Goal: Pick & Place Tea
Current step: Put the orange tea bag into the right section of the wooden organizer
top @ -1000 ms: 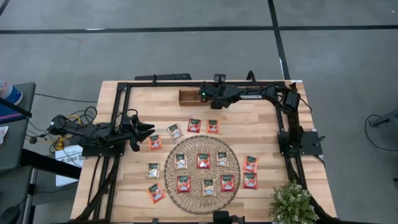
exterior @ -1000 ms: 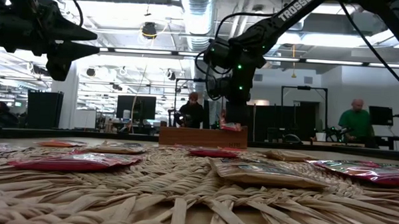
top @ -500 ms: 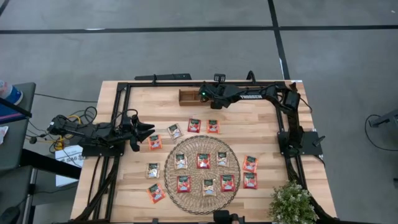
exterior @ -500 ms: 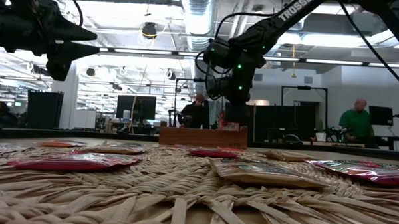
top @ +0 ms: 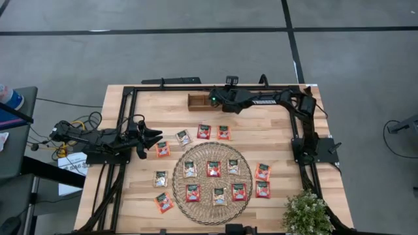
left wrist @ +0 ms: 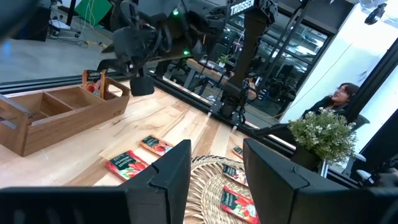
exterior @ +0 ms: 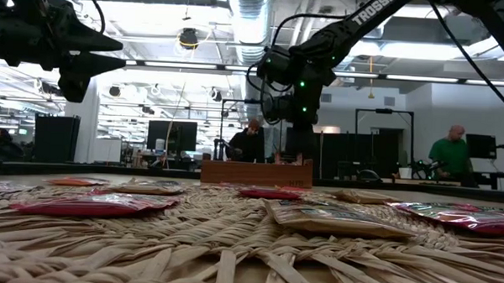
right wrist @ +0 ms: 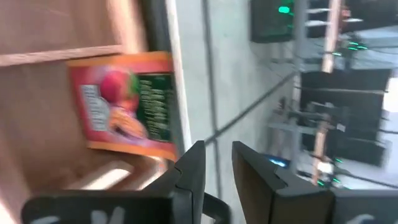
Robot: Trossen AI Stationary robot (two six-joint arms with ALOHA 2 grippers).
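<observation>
The right gripper hangs over the right-hand end of the long brown wooden tray at the far edge of the table, its two dark fingers slightly parted with a narrow gap between them and nothing pinched. Just beyond them, inside the tray's end compartment, lies a small flat square red-orange tea sachet with a dark green band along one edge, fruit artwork on its face and an orange border; it leans against the tray's pale wooden wall.

The left gripper waits above the table's left side, its fingers spread apart and holding nothing.

The remaining tea sachets lie flat on the light wooden table, well apart from the tray. Some are red-orange, some pale cream, each with the same green band. Six rest on the big round woven mat in the middle; the others lie scattered around its rim. A small green potted plant stands at the near right corner.
</observation>
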